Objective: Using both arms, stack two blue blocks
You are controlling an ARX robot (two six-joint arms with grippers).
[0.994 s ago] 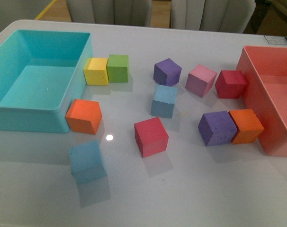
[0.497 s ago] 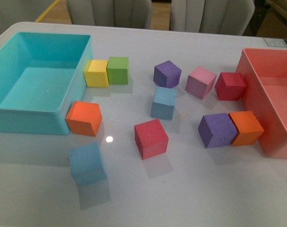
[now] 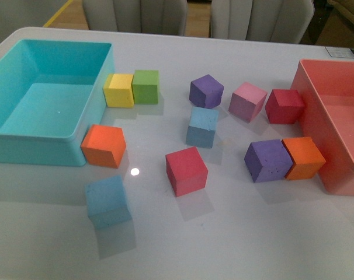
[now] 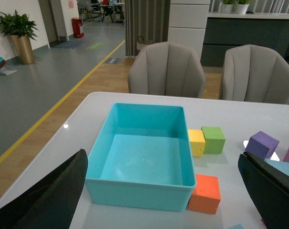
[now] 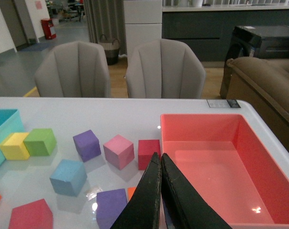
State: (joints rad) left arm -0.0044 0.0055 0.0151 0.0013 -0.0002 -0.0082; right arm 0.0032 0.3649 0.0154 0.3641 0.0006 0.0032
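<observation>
— Where do things stand?
— Centre blue block (image 3: 202,125) sits mid-surface (image 3: 253,233); near blue block (image 3: 108,200) lies at eight o'clock from it. Neither touches my claws: left claw (image 4: 162,155) spread apart, right claw (image 5: 160,160) pressed together, empty.

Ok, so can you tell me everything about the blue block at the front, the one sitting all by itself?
That blue block is a plain light-blue cube with a matte skin that looks like foam. It sits flat on the glossy white table, turned a little askew, with a faint reflection under it. It is the block nearest the robot, on its left side, in front of the orange block and the turquoise bin, with the red block off to its right. Nothing touches it but the table.
</observation>
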